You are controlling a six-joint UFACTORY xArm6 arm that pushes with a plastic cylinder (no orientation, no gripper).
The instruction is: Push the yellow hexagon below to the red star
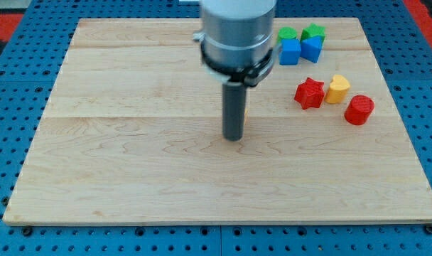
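- Because the arm ends in a plain rod with no jaws, there is nothing to open or close; its tip [234,137] rests on the board [131,171] near its middle.
- The yellow hexagon [337,89] sits mostly hidden just behind the rod, left of the red star [309,93].
- A red cylinder [359,109] lies just right of the yellow heart.
- The tip likely must get left of the hexagon to push it rightward.

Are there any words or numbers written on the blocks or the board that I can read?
None: no word, number, label or sign can be read anywhere in the view.
The wooden board is bare wood grain.
The red star, yellow heart, red block, two blue blocks and two green blocks are plain colour.
My tip and its rod carry no marks.
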